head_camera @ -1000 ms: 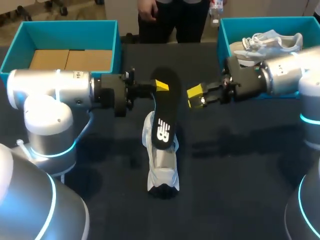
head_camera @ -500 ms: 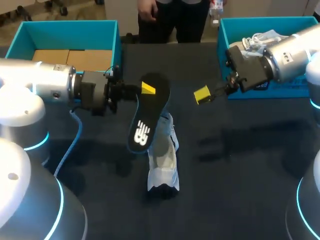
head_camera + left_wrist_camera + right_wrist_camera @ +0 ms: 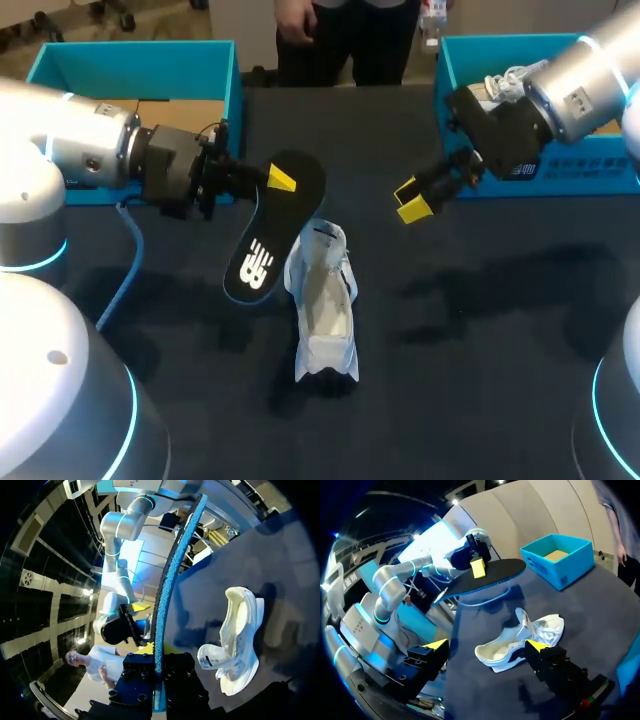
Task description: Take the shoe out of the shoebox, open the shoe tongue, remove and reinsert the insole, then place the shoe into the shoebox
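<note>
Black insole (image 3: 264,238), blue-edged, hangs tilted near the white shoe (image 3: 322,312).

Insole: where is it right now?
The insole is in the air left of centre in the head view, pinched in the left gripper, just left of the white shoe on the table.

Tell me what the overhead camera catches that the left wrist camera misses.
Only the head view: the left teal shoebox, a second white shoe in the right shoebox, and the flat face of the black insole. Only the left wrist view: that insole edge-on, a thin blue strip held by the left gripper. Both: the white shoe on the table.
</note>
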`<state>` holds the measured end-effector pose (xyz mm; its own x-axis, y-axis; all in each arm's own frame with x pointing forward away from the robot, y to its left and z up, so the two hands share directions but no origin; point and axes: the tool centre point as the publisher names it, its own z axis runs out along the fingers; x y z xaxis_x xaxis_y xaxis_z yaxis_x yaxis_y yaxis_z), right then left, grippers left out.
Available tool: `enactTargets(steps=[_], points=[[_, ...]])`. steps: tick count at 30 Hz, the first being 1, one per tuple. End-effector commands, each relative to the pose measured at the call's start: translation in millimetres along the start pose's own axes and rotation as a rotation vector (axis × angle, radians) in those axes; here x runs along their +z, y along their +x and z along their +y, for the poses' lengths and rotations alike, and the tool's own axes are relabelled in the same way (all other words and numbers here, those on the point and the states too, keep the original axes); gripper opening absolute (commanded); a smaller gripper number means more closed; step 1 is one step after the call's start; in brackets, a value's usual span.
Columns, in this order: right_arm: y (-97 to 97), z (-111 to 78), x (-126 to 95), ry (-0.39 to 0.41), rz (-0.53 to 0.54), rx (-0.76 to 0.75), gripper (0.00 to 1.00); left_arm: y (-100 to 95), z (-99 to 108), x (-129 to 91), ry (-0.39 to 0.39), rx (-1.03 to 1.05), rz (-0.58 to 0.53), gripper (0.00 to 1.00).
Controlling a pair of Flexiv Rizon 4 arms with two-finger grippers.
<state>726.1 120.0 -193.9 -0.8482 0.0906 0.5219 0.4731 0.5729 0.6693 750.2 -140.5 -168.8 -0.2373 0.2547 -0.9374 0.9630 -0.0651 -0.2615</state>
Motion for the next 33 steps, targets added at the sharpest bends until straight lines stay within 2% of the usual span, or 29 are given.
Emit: enactTargets(steps=[1, 4, 7, 9, 10, 21, 22, 27, 29, 33], points=[[3.8, -0.2, 0, 0.113, -0.090, -0.146, 1.00, 2.9, -9, 3, -0.020, -0.031, -0.022, 0.00], [4.8, -9.2, 3, 0.161, -0.142, -0.223, 1.00, 6.3, -21, 3, -0.032, -0.071, -0.042, 0.00], [6.5, -21.6, 8, 0.176, -0.212, -0.286, 1.00, 10.2, -39, 5, -0.012, -0.128, -0.068, 0.00], [7.0, -29.2, 12, 0.241, -0.224, -0.309, 1.00, 9.2, -50, 5, 0.002, -0.168, -0.061, 0.00], [7.0, -29.2, 12, 0.241, -0.224, -0.309, 1.00, 5.2, -55, 2, -0.011, -0.130, -0.034, 0.00], [6.8, -31.6, 12, 0.251, -0.225, -0.316, 1.00, 7.0, -58, 5, -0.006, -0.134, -0.033, 0.00], [7.4, -37.2, 13, 0.270, -0.226, -0.347, 1.00, 10.0, -64, 8, 0.004, -0.199, -0.068, 0.00], [14.5, -60.4, 26, 0.336, -0.228, -0.406, 1.00, 24.7, -84, 16, 0.001, -0.348, -0.106, 0.00], [16.2, -71.5, 35, 0.372, -0.241, -0.418, 1.00, 31.3, -89, 21, -0.052, -0.402, -0.159, 0.00], [12.0, -88.1, 53, 0.338, -0.273, -0.351, 1.00, 38.1, -93, 26, -0.068, -0.474, -0.203, 0.00]])
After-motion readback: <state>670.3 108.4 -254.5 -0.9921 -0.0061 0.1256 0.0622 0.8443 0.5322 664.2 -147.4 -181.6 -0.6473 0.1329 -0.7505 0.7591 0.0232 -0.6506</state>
